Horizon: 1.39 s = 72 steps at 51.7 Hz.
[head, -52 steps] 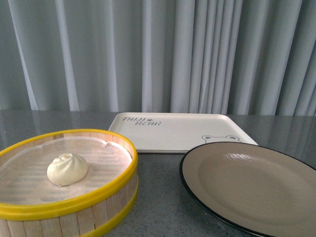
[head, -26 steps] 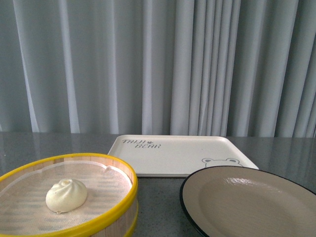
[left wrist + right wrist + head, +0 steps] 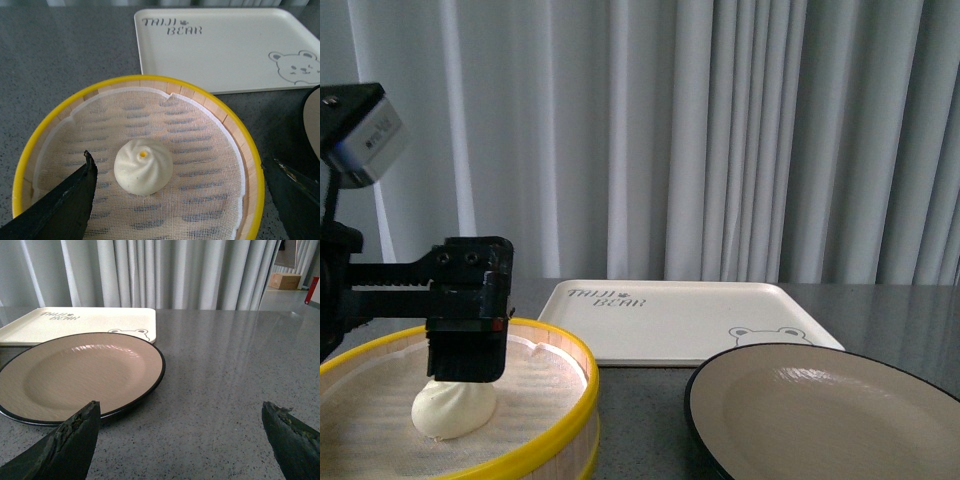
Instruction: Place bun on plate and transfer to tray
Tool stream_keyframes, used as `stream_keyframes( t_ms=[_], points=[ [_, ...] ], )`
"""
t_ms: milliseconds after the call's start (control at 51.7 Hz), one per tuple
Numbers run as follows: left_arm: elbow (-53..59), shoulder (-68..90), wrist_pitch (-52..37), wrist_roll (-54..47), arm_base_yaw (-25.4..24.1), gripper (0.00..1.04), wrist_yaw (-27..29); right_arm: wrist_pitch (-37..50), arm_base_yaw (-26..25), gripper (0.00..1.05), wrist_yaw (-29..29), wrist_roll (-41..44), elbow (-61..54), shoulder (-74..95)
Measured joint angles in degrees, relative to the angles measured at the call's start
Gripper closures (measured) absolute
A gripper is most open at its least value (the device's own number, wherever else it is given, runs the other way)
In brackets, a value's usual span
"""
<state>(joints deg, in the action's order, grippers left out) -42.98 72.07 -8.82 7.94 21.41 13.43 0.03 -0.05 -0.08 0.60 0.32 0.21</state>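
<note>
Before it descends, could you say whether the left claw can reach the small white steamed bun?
Probably yes: the left claw hangs open above the bun, the yellow-rimmed wooden steamer basket is uncovered, nothing lies between.

Soft, even light, brightest through the curtains (image 3: 720,140) at twelve o'clock. A pale sheen lies on the plate (image 3: 820,400) at five o'clock; glare streaks the tabletop (image 3: 240,390). Shadows faint. Front view slightly grainy.

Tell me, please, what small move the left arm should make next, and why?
Probably lower the left gripper straight down around the bun. It is open and straddles the bun in the steamer basket without touching it, and the plate holds nothing yet.
</note>
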Motion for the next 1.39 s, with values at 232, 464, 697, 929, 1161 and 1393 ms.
stream_keyframes(
  t_ms=[232, 464, 697, 929, 1161, 1393],
  points=[
    [-4.9, 9.0, 3.0, -0.4, -4.4, 0.07, 2.4, 0.0, 0.0, 0.09, 0.0, 0.0, 0.0, 0.0],
    [-8.2, 11.8, 6.4, 3.0, -6.0, 0.07, -6.0, 0.0, 0.0, 0.09, 0.0, 0.0, 0.0, 0.0],
    [-9.6, 14.1, 7.1, 2.7, -5.9, 0.07, -5.6, 0.0, 0.0, 0.09, 0.0, 0.0, 0.0, 0.0],
    [-10.9, 17.3, 8.1, 2.3, -5.3, 0.07, -2.9, 0.0, 0.0, 0.09, 0.0, 0.0, 0.0, 0.0],
    [-11.8, 17.8, 9.1, 1.1, -4.5, 0.07, -1.7, 0.0, 0.0, 0.09, 0.0, 0.0, 0.0, 0.0],
    [-12.1, 18.2, 10.7, 0.8, -4.5, 0.07, -1.4, 0.0, 0.0, 0.09, 0.0, 0.0, 0.0, 0.0]
  ],
)
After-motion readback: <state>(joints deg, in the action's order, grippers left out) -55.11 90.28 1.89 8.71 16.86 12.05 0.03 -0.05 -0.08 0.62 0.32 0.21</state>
